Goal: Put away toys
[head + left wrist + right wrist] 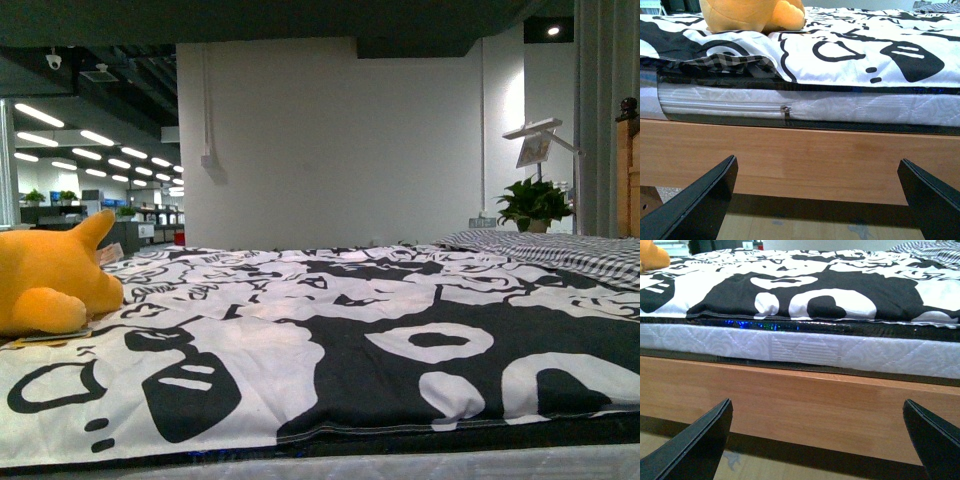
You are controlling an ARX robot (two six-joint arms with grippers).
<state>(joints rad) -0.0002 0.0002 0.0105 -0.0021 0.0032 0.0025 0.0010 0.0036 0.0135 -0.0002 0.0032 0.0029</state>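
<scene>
One orange-yellow plush toy (45, 280) is being shown lying at the far left of the bed, on top of the one black-and-white patterned quilt (350, 330). One pointed ear is being held up, and a small pale tag (110, 255) is being seen at its side; any print on it is too small to be read. In the left wrist view the plush toy (752, 15) is being seen above the quilt's near edge. In the right wrist view only an orange sliver of it (652, 257) is being caught at the far left.

Under the quilt one white quilted mattress (840, 107) is being carried by one wooden bed frame (800, 155), and one zip pull (785, 111) is being shown on the mattress cover. At the far right one checked pillow (560, 250) is being seen, and beyond it one potted plant (535, 205) and one white lamp (540, 128) with a card hung from it, its writing not being readable.

The left gripper (817, 160) is being held low in front of the bed frame, its two dark fingers (700, 200) spread wide apart with nothing between them. The right gripper (818, 402) is being held likewise, two fingers (695, 445) wide apart and gripping nothing. Both are being kept well apart from the plush toy.
</scene>
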